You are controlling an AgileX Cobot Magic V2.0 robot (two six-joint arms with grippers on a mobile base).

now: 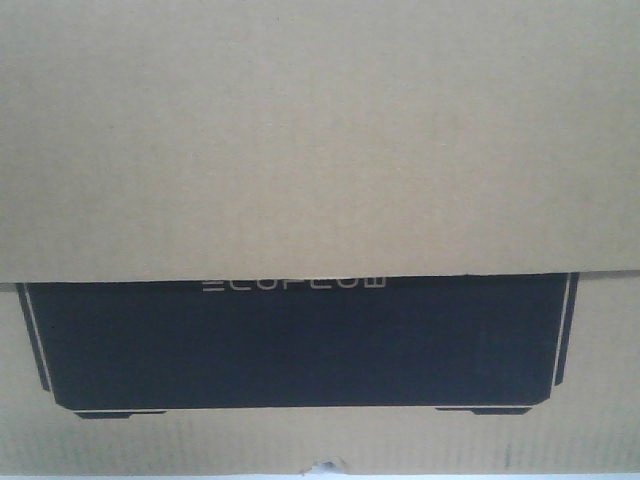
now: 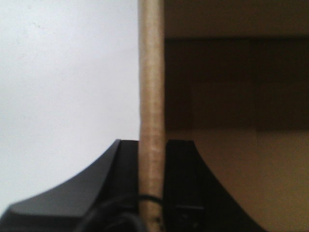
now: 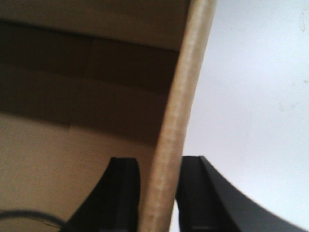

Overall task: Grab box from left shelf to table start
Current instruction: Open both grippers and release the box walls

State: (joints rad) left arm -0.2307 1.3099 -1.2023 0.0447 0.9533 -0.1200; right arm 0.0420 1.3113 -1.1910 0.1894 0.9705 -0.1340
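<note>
The box (image 1: 320, 140) filled nearly the whole front-facing view, its plain brown flap covering the upper half and its black printed panel (image 1: 300, 345) with a thin white outline and pale lettering spanning the lower middle. Only a thin pale strip, probably the bench (image 1: 560, 476), showed along the bottom edge beneath the box's lower edge; no free room appeared on either side.

In the left wrist view, one cardboard wall ran edge-on from top to bottom at centre, with the left end effector (image 2: 152, 193) closed onto it, one black finger (image 2: 113, 188) on the outside and the other on the inside. The pale surface (image 2: 63, 87) lay open across the left half of that frame; the box's shadowed interior took the right half.

In the right wrist view, the right end effector (image 3: 161, 193) likewise pinched a slanting wall edge between its dark fingers (image 3: 203, 193), with open pale surface at the right and box interior at the left.
</note>
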